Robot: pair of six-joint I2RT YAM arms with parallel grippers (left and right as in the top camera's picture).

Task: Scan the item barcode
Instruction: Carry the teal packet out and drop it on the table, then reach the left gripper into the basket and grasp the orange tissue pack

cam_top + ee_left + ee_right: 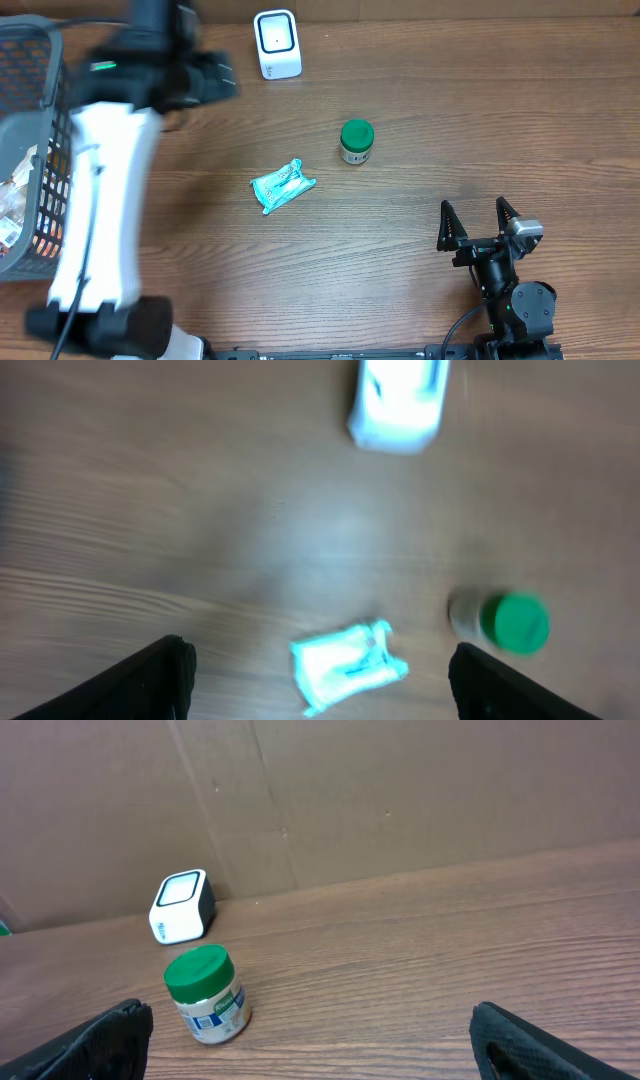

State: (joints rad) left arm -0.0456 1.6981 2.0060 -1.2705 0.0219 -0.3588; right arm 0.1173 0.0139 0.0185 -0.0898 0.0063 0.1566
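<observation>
Teal packet [283, 186] lies loose mid-table, near of the scanner [277, 43] and not facing it, likely awaiting pickup, since your left gripper [320, 670] sweeps past behind and to the left of it, fingers apart, and your right gripper [474, 215] sits wide and empty
</observation>
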